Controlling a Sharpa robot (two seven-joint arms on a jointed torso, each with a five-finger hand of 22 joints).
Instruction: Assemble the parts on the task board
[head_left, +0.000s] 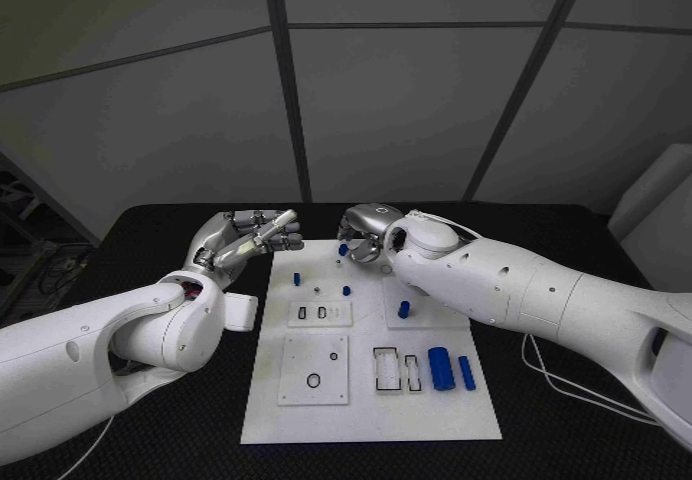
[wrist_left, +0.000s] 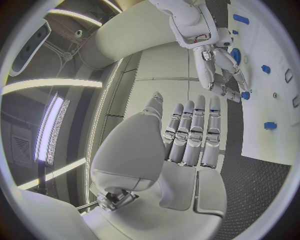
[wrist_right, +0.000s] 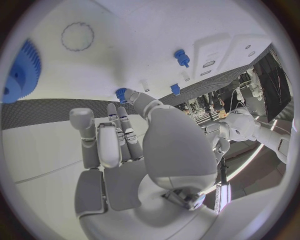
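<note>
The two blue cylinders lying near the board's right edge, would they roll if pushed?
Probably. The cylinders lie on their sides on the flat white board, so a sideways nudge would likely roll them. They look small, smooth and rigid, so perhaps light and slippery.

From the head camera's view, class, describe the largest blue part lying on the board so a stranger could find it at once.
Start at the white task board in the middle of the black table. Go to its near right part, beside the black-outlined rectangular slots. The large blue cylinder lies there, thicker than the slim blue pin on its right.
</note>
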